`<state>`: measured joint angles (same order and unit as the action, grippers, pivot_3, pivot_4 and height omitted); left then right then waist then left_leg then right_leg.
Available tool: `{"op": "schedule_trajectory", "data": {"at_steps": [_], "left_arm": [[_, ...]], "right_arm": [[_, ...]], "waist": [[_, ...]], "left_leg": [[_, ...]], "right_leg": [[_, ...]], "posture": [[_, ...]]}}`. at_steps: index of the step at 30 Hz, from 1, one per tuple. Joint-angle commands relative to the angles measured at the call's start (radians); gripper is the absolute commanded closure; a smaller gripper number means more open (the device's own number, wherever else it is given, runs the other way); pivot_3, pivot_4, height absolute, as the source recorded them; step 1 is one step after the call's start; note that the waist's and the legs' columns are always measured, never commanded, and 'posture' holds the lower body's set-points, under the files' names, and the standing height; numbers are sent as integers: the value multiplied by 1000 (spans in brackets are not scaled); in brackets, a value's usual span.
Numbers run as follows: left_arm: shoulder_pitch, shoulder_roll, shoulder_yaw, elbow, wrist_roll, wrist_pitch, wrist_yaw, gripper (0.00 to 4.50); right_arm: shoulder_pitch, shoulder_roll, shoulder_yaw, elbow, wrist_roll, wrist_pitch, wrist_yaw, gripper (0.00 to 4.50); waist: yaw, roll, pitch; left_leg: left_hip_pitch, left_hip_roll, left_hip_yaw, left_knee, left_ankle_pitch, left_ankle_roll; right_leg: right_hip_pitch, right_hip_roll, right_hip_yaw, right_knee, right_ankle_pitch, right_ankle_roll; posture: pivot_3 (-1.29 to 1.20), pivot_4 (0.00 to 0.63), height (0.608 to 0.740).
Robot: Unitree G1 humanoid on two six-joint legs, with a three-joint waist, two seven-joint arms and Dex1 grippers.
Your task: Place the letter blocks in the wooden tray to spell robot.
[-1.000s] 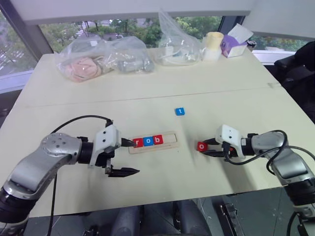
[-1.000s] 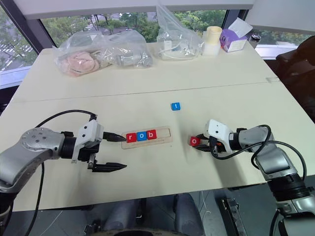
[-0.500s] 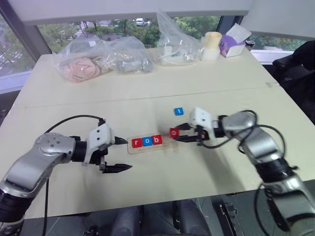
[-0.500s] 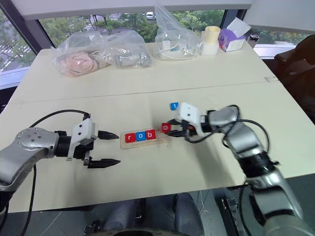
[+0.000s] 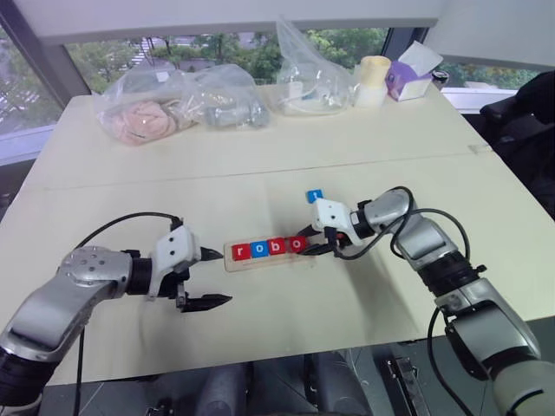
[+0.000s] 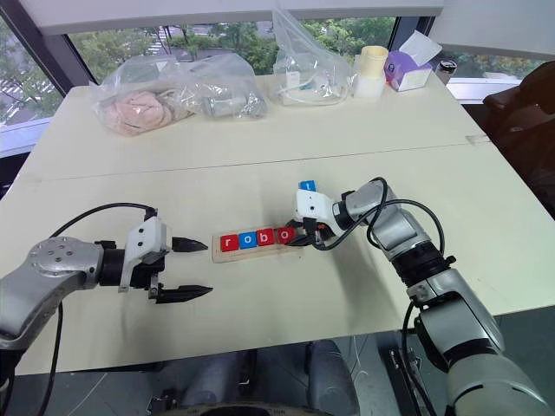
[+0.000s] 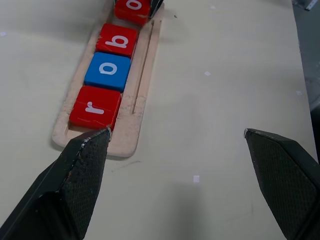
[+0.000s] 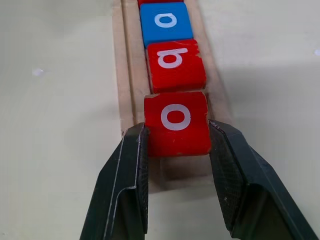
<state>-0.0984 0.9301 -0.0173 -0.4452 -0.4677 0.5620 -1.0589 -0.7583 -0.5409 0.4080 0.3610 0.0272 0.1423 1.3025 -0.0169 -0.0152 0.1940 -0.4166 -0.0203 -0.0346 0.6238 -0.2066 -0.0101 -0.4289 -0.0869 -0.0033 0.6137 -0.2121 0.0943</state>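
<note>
right gripper point(image 8: 176, 145) clamped on the red "o" block point(image 8: 176, 122), one finger point(image 8: 125, 180) on each side face so that the lettered top stays readable. the block sits over the fourth place of the wooden tray point(image 5: 269, 260), directly after the red "b" block point(image 8: 174, 62); whether it already rests in the groove or hangs just above it cannot be told. the fingers run along the tray's length, which suits sliding the block in from the open end without disturbing its neighbours. in the tray, reading from the robot's left: red "r" block point(image 7: 95, 106), blue "o" block point(image 7: 108, 70), then "b", then the held "o". one place at the right end is free.

the blue "t" block point(image 6: 307, 186) lies on the worktop point(image 5: 260, 165) just beyond the right gripper, near the tray's right end, ready as the last letter.

left gripper point(image 5: 208, 277), fingers wide apart and holding nothing, waits beside the tray's left end; one finger point(image 7: 80, 165) lies close to that end, perhaps placed to steady the tray. clear bags point(image 5: 178, 104) at the far edge play no part.

judged stage: fourth of five letters, release pending.
</note>
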Motion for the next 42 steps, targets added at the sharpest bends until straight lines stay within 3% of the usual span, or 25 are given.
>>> {"op": "schedule_trajectory", "data": {"at_steps": [1,15,22,31,36,40,42], "left_arm": [[-37,-8,32,-41,-34,29,20,0],[-102,-40,-12,-113,-61,133,101,0],[-94,-43,-19,-88,-47,103,94,0],[-113,-48,-22,-35,-23,60,80,0],[-136,-94,22,-3,-9,28,134,0],[-163,-197,150,3,-121,82,235,0],[-151,-195,155,8,-96,78,248,0]], "right_arm": [[-39,26,0,26,-17,-29,6,3387],[-57,65,-9,76,-34,-55,12,3387],[-70,66,-42,44,-23,-59,-13,20],[-146,84,-156,89,11,-42,-125,20],[-138,98,-233,115,-33,66,-362,20],[-34,179,-313,-106,-22,416,-605,20],[18,244,-337,-218,-29,570,-716,20]], "waist": [[0,0,0],[1,0,0],[1,0,0],[1,0,0],[6,0,0],[5,0,0],[-2,0,0]], "left_leg": [[0,0,0,0,0,0],[1,-1,0,0,0,0],[1,-1,0,0,0,0],[1,-1,0,0,0,0],[1,-1,-1,0,0,0],[1,0,-1,0,0,0],[2,-1,-1,-1,0,0]], "right_leg": [[0,0,0,0,0,0],[1,0,0,0,0,0],[1,0,0,1,0,0],[1,0,0,1,0,0],[1,0,0,1,0,0],[1,0,0,1,0,0],[0,0,0,3,2,4]], "posture": [[0,150,740],[0,150,740],[0,150,740],[0,150,740],[0,150,740],[0,150,740],[0,150,740]]}}
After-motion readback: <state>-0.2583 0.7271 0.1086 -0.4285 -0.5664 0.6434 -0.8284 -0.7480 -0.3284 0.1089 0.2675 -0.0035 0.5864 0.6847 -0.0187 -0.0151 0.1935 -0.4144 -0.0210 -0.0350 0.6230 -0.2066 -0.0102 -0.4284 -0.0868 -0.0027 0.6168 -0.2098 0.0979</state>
